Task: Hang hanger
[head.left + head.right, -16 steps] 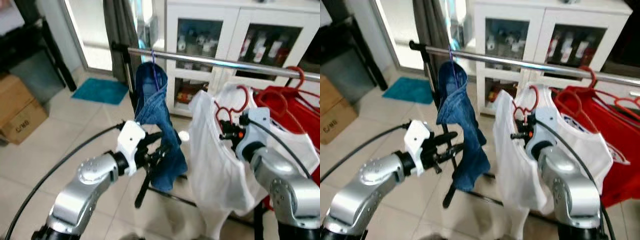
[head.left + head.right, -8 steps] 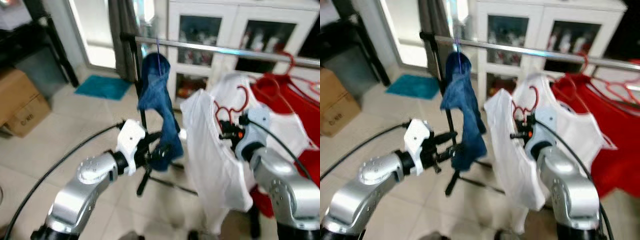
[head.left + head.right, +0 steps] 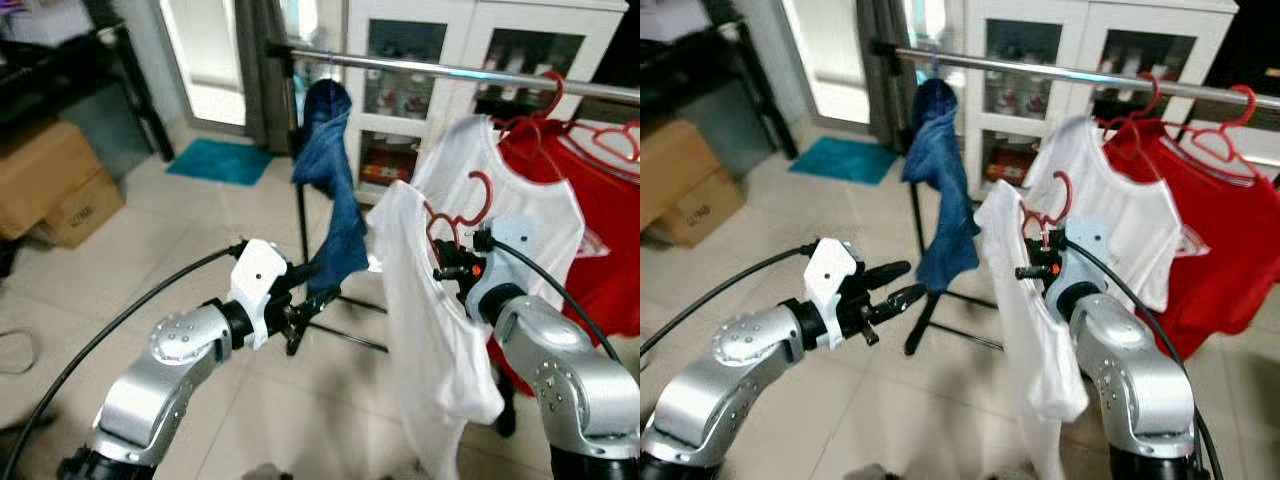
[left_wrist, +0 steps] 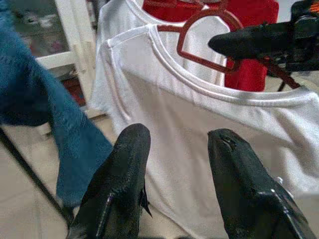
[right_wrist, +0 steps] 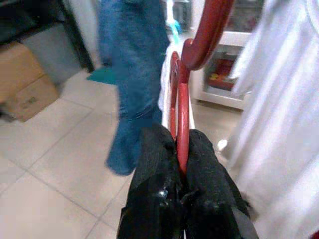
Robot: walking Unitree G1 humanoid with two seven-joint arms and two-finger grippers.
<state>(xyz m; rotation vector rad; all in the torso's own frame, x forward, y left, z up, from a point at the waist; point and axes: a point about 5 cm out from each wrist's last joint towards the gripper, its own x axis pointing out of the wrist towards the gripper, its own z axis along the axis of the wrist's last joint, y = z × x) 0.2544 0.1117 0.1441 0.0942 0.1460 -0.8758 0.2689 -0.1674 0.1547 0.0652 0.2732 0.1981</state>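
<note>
Right wrist view has the right claw [image 5: 182, 164] clenched on the neck of the red plastic hanger [image 5: 192, 74] carrying a white cotton T-shirt [image 3: 430, 300], holding it upright at centre frame so its hook can reach the silver metal clothes rail [image 3: 450, 68]. Left claw [image 4: 177, 164] hovers released beside the shirt's collar, probably to steady it.

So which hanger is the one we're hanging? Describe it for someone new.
Find the steel rail before the white cabinet. Below it, the right gripper pinches a red hanger carrying a white T-shirt. Unlike the other red hangers, it isn't hooked on the rail.
</note>
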